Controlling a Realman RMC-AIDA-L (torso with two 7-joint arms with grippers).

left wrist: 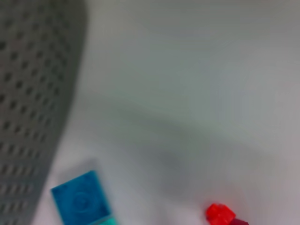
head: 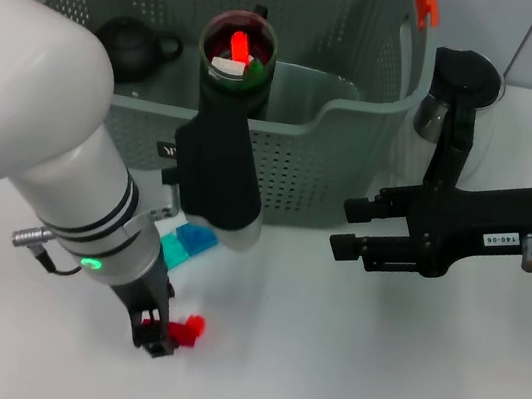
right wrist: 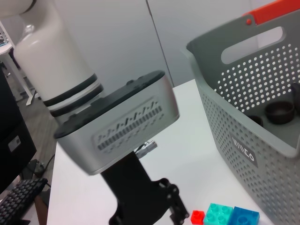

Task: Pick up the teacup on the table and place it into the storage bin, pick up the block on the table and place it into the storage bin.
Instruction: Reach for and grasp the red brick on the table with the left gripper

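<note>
Open white surface [head: 340, 373] in front gives plenty of room. The big grey perforated plastic storage bin [head: 329, 184] walls off the back, with the blue and teal plastic blocks [head: 190, 241] just beside its front and a small red block [head: 189, 329] nearer.

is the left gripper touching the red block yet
Cannot tell. In the head view the left gripper sits right against the small red block, but no gap or contact shows plainly.
</note>
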